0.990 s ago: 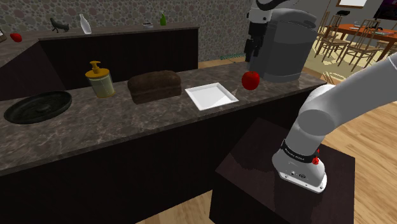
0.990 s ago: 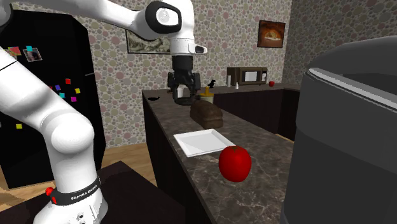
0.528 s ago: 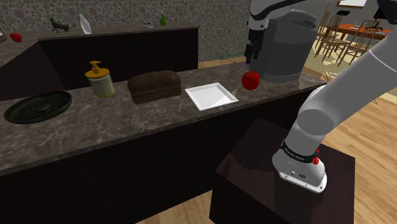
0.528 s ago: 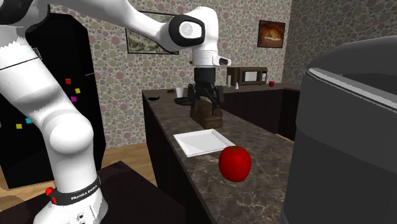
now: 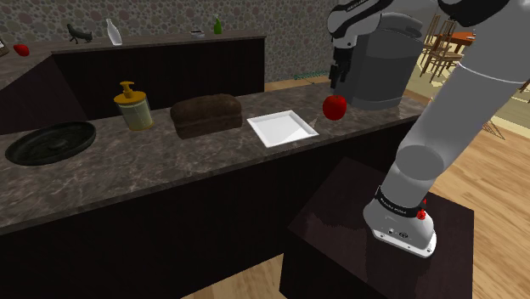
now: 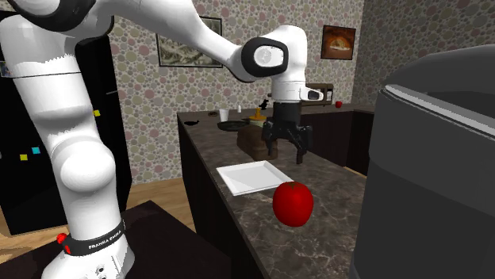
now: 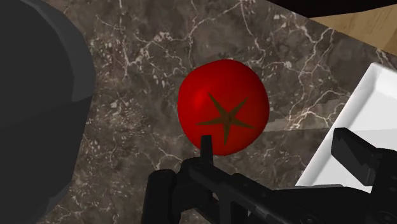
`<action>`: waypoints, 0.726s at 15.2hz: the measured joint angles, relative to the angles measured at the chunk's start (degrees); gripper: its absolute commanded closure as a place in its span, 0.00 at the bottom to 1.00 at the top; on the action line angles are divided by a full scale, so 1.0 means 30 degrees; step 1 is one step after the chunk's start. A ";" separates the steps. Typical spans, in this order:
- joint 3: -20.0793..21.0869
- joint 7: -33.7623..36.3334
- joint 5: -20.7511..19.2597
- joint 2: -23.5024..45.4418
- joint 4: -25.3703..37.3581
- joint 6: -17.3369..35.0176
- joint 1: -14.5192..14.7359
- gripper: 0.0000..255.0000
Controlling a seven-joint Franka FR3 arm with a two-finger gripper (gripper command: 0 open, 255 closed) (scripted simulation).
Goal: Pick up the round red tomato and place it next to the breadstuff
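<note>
Swinging over from the robot's side of the counter, the gripper (image 6: 286, 154) is hovering, jaws apart, above the tomato (image 7: 222, 107) sitting near the countertop (image 5: 170, 161) front edge; smooth, light, likely soft, it is calling for a gentle grip across its middle.

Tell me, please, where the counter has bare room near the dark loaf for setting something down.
Broadest: the counter strip between the loaf and the front edge. A narrower gap lies between loaf and white tray. Crowded: around the tomato, between tray and grey pot.
</note>
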 measured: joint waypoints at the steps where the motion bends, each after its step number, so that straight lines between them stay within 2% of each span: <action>1: -0.0231 -0.0423 0.0390 0.0846 0.0543 0.0198 -0.0055 0.00; 3: -0.0467 -0.0912 0.0702 0.1519 0.0857 0.0464 -0.0201 0.00; 11: -0.0649 -0.1350 0.1174 0.2445 -0.0130 0.2250 -0.0350 0.00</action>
